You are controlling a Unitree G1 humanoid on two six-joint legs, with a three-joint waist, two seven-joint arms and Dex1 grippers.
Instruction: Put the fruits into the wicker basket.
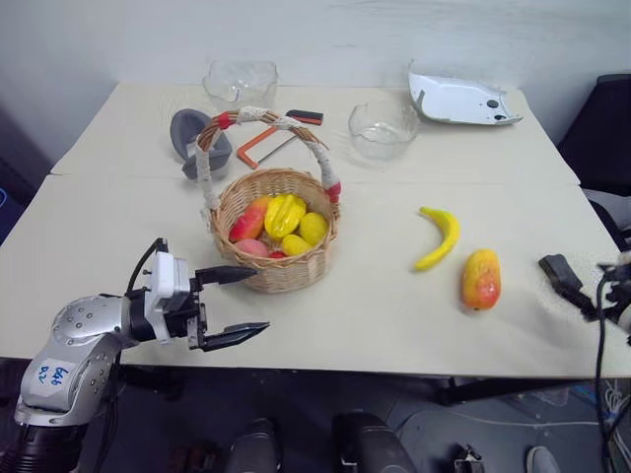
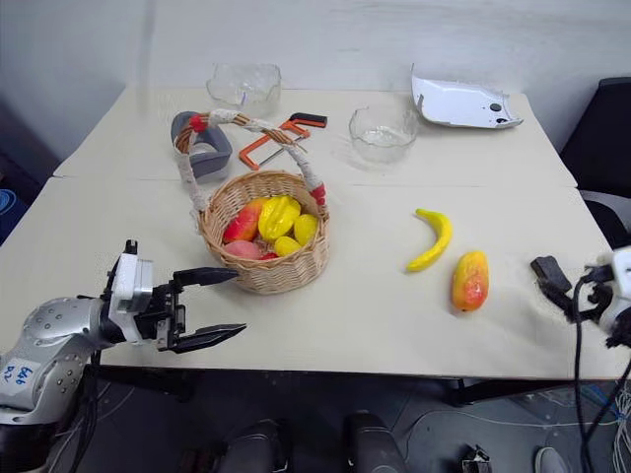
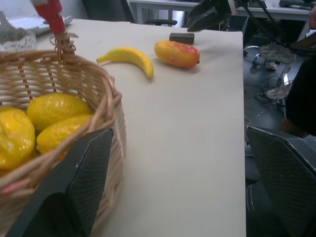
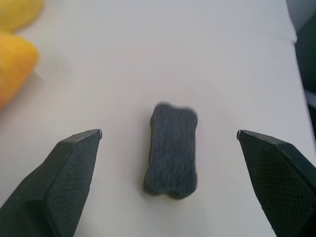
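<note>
nearest arm: our right gripper (image 4: 168, 143) sits at the far right edge of the head view, just past the mango (image 1: 480, 279), so that's the arm we'd use. The left gripper (image 1: 235, 305) is down at the lower left, well apart from both loose fruits.

direction: from the right gripper the mango lies toward frame left, with the banana (image 1: 439, 237) just beyond it. A small black block (image 4: 172, 150) lies right between its fingers on the table (image 1: 375, 315), and that's not what we're after.

long axis: the mango runs roughly top to bottom in the head view. The banana curves along the same line, tilting toward lower left.

right gripper state: spread wide, holding nothing.

left gripper state: spread too, empty, hovering just beside the wicker basket (image 1: 278, 271).

basket: middle left of the frame, already holding several yellow and red fruits.

looks: mango is orange-yellow with a red blush, banana plain yellow, both glossy and plastic-looking to us.
</note>
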